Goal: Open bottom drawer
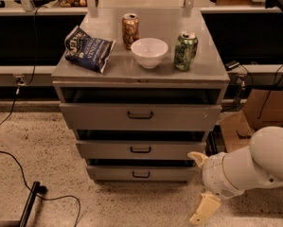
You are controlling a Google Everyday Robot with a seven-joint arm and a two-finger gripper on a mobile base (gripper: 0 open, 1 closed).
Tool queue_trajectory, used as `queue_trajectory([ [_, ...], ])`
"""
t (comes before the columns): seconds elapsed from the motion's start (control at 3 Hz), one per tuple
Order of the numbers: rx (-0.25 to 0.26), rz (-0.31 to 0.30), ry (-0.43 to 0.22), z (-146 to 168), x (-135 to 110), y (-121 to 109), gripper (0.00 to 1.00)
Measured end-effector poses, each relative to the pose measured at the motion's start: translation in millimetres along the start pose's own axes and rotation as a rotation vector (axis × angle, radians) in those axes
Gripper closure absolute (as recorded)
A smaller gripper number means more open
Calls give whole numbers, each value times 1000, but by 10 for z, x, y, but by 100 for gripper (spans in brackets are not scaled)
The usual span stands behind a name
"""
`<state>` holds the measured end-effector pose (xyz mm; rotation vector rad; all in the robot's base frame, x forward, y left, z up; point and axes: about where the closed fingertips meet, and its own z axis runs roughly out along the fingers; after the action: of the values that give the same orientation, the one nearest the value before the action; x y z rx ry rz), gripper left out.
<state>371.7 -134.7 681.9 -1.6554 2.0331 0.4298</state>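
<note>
The bottom drawer point(108, 173) is the slimmest grey front at the foot of the grey metal cabinet point(65, 74), with a small dark bar handle point(141, 174) at its centre. Its front sits set back under the two drawers above. My gripper point(193, 187) is low at the right of the cabinet, beside the bottom drawer's right end and level with it. It is open and empty, with one cream finger point(198, 158) up near the drawer corner and the other finger point(205, 209) down near the floor. It does not touch the handle.
On the cabinet top lie a dark chip bag point(88, 49), a brown can point(130, 30), a white bowl point(149, 52) and a green can point(185, 51). A cardboard box point(266, 112) stands at right. A black cable point(18, 174) and a bar point(30, 205) lie on the floor at left.
</note>
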Motion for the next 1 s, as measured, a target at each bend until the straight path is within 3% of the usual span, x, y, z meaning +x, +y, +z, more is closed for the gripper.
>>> queue_trajectory([
  [0.33, -41, 41, -7, 606, 506, 49, 0],
  [0.67, -40, 46, 6, 624, 516, 41, 0],
  [1.0, -35, 11, 33, 832, 577, -151, 0],
])
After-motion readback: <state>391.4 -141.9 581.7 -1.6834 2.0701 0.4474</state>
